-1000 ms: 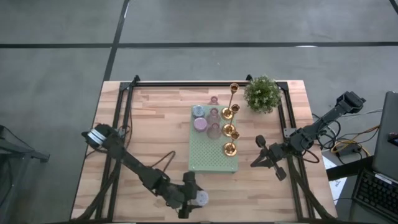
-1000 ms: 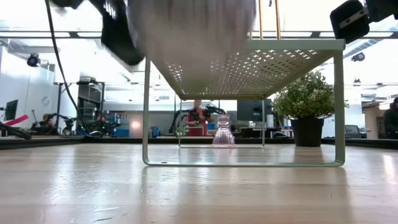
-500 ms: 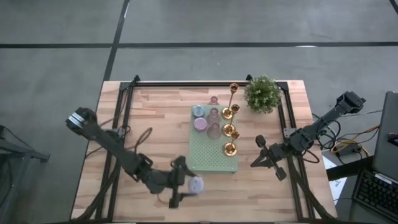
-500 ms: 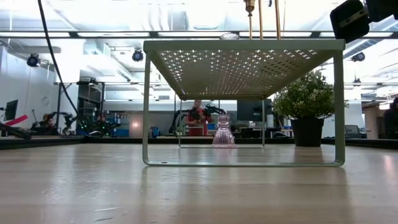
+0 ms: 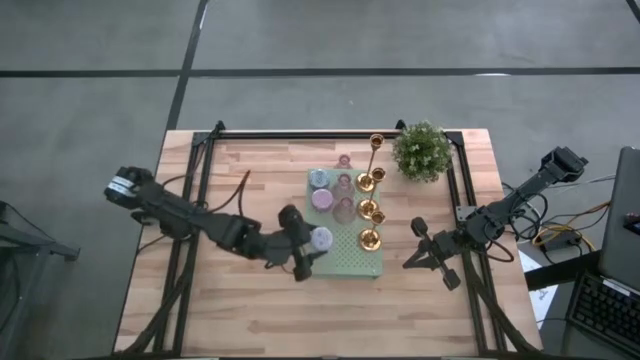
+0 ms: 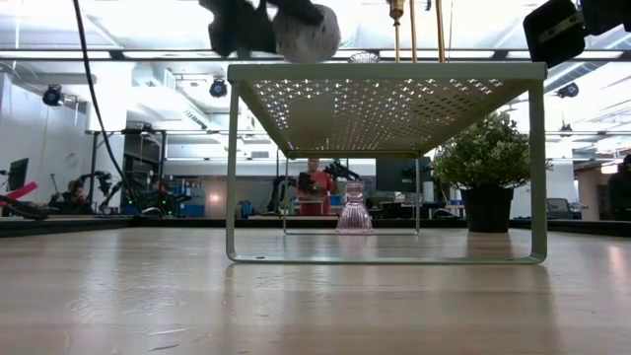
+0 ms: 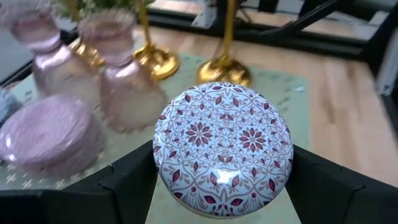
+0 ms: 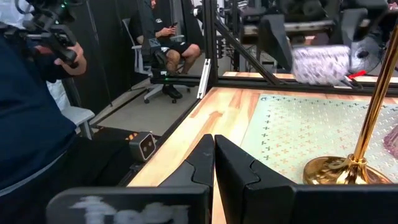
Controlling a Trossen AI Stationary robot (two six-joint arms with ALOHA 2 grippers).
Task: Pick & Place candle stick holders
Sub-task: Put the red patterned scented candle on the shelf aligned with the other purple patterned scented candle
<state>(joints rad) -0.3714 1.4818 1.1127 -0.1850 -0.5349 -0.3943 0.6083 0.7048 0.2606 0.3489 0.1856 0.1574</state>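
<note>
My left gripper (image 5: 303, 250) is shut on a round tin (image 5: 320, 238) with a white lid patterned in red and blue. It holds the tin over the near left part of the pale green perforated stand (image 5: 345, 262). On the stand are gold holders (image 5: 370, 238), all tall and thin (image 5: 376, 143), pink glass holders (image 5: 344, 210), a lavender round one (image 5: 322, 199) and a blue-grey one (image 5: 318, 178). My right gripper (image 5: 425, 250) is shut and empty, right of the stand; its fingers (image 8: 214, 155) lie together. My left gripper pinches the tin's round side wall (image 7: 163, 163) between its two fingers (image 7: 134, 183), one on each opposite side. The fingers come from the table's left, slanting a little down. The tin is level with its lid (image 7: 224, 143) up, lifted clear above the stand.
A potted green plant (image 5: 421, 150) stands at the far right of the table. One pink glass holder (image 6: 354, 209) stands on the table behind the stand. The stand is raised on thin legs (image 6: 233, 177). A black frame (image 5: 200, 200) runs along the table's sides. People sit beyond the table.
My left gripper has carried the tin from the table's near edge up and toward the far edge. It now holds it over the green stand's near left part. The arm has swung about so the fingers point toward the table's right. The tin stays level in the hold.
</note>
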